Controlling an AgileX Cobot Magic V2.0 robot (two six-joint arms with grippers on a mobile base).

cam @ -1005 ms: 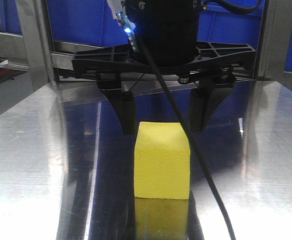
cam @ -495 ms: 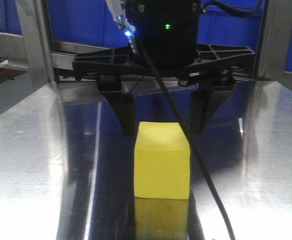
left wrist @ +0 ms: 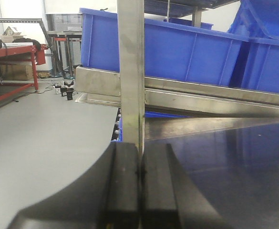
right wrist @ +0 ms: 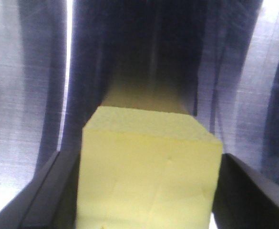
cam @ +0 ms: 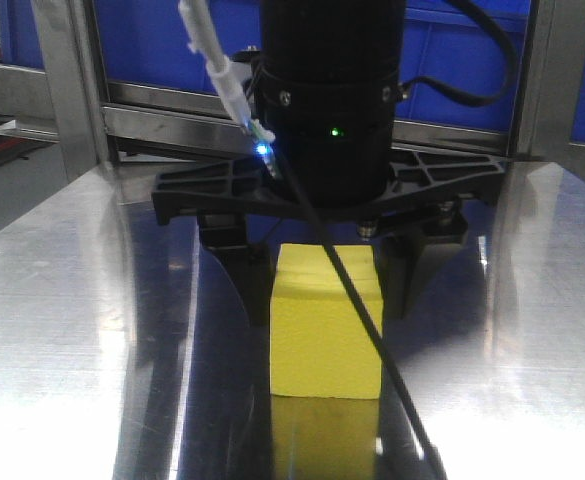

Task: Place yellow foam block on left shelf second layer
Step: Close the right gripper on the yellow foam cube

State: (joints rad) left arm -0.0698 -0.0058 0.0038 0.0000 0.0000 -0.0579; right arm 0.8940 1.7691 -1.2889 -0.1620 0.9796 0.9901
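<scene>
The yellow foam block (cam: 324, 330) stands on a shiny metal shelf surface (cam: 72, 300). My right gripper (cam: 327, 310) is down over it, open, with one black finger (cam: 257, 285) at the block's left side and the other at its right side. In the right wrist view the yellow foam block (right wrist: 149, 167) fills the space between the two fingers of the right gripper (right wrist: 149, 200). My left gripper (left wrist: 140, 171) is shut with nothing in it, pointing at a metal upright post (left wrist: 131, 71).
Blue bins (cam: 152, 40) sit on the shelf level behind the block, and more blue bins (left wrist: 187, 47) show in the left wrist view. Metal posts (cam: 67, 90) flank the surface. A black cable (cam: 372, 330) hangs across the block's front. Grey floor (left wrist: 34, 133) lies to the left.
My right gripper has come down, so its fingers now straddle the block instead of standing higher up. The block has not moved.
</scene>
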